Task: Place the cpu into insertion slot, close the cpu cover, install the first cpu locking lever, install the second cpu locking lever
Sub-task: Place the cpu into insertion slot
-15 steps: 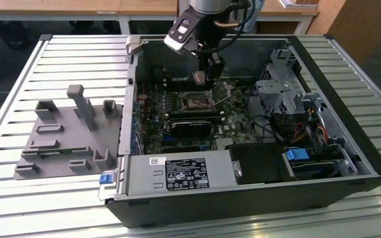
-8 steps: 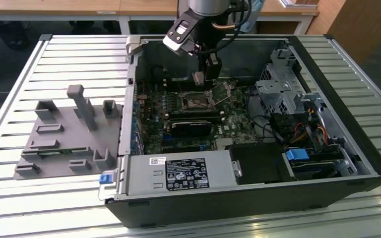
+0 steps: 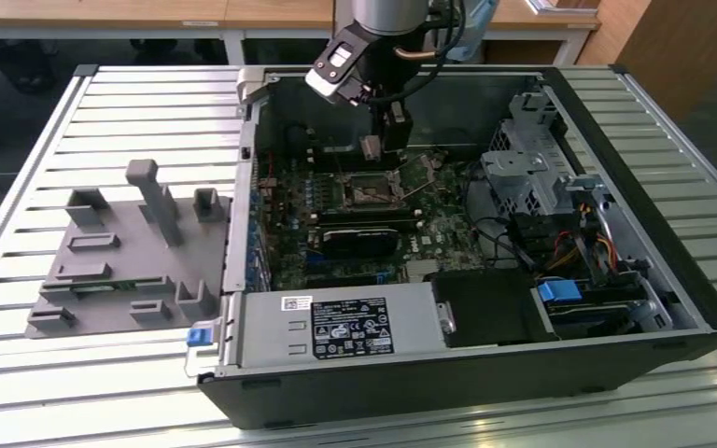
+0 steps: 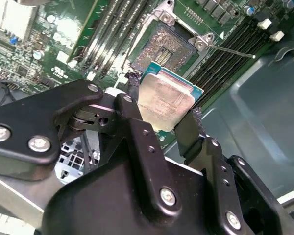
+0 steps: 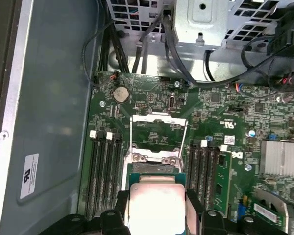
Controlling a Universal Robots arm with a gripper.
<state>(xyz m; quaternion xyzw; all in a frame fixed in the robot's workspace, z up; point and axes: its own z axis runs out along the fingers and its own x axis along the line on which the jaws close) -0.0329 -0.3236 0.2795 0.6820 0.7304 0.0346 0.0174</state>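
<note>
My gripper (image 3: 376,142) hangs inside the open computer case, shut on the cpu (image 4: 165,100), a flat square chip with a pale metal top. Black fingers (image 4: 133,93) clamp its two opposite edges in both wrist views. The cpu (image 5: 155,208) is in the air just above the insertion slot (image 4: 160,46), whose dark centre lies bare on the green motherboard (image 5: 220,105). The cpu cover (image 5: 159,128) is swung open and lies back beyond the slot's hinge. A thin locking lever (image 4: 231,49) stands free beside the slot. In the exterior view the slot (image 3: 365,192) sits below the gripper.
Black memory slots (image 5: 104,171) flank the socket on both sides. A metal drive cage (image 3: 527,177) with cables fills the case at the exterior view's right, and the power supply (image 3: 340,327) lies at the front. A grey fixture (image 3: 128,252) sits outside the case.
</note>
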